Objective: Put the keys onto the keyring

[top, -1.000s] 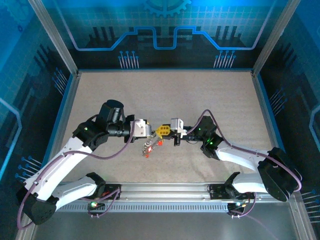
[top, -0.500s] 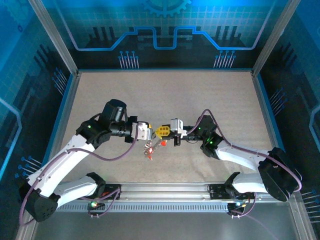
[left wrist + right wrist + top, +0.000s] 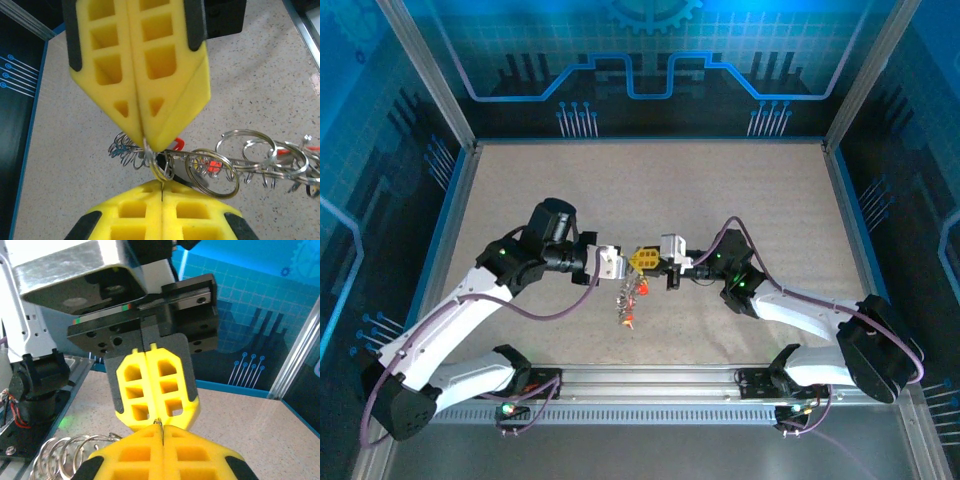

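Left fingers (image 3: 145, 191) and right fingers (image 3: 195, 95) both closed tip to tip, each pinching the keyring (image 3: 159, 170) wire between them. Keys (image 3: 626, 300) dangle just below the tips (red tags mixed in). Looks mid-threading: some strung, joining not finished.

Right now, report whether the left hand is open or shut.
Shut. The left hand has its yellow fingers pressed together, no gap, apparently pinching the keyring.
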Robot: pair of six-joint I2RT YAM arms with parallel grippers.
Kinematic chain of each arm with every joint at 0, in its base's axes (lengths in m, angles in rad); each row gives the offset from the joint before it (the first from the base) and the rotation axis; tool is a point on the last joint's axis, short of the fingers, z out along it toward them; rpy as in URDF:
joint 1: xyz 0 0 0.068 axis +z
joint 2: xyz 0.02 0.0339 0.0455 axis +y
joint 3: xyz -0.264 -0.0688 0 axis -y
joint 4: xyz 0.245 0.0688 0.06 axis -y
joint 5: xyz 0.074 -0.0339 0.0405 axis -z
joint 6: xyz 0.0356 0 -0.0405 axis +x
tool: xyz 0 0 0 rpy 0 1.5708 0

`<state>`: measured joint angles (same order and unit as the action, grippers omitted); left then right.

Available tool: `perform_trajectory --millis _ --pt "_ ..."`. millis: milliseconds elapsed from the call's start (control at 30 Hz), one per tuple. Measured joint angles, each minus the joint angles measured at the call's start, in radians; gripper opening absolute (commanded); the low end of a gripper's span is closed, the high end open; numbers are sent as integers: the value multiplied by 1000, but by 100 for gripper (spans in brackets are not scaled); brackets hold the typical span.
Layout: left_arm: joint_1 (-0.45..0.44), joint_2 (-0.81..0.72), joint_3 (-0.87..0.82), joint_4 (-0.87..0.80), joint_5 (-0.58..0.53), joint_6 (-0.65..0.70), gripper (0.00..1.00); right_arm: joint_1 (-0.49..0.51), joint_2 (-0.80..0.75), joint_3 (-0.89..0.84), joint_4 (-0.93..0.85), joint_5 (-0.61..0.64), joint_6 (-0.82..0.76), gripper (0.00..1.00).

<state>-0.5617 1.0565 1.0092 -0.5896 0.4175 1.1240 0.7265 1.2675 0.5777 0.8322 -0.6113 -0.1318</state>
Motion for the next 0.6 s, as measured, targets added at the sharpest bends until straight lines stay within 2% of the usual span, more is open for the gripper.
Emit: perform_trajectory --millis 367,433,600 --pt "-1 -35 -98 197 -18 -171 0 10 28 -7 100 111 137 0" --pt "-1 -35 -105 222 -21 -203 27 12 30 -10 114 127 151 0" --pt "-10 -39 -115 245 -28 -237 39 14 29 -16 142 168 163 0"
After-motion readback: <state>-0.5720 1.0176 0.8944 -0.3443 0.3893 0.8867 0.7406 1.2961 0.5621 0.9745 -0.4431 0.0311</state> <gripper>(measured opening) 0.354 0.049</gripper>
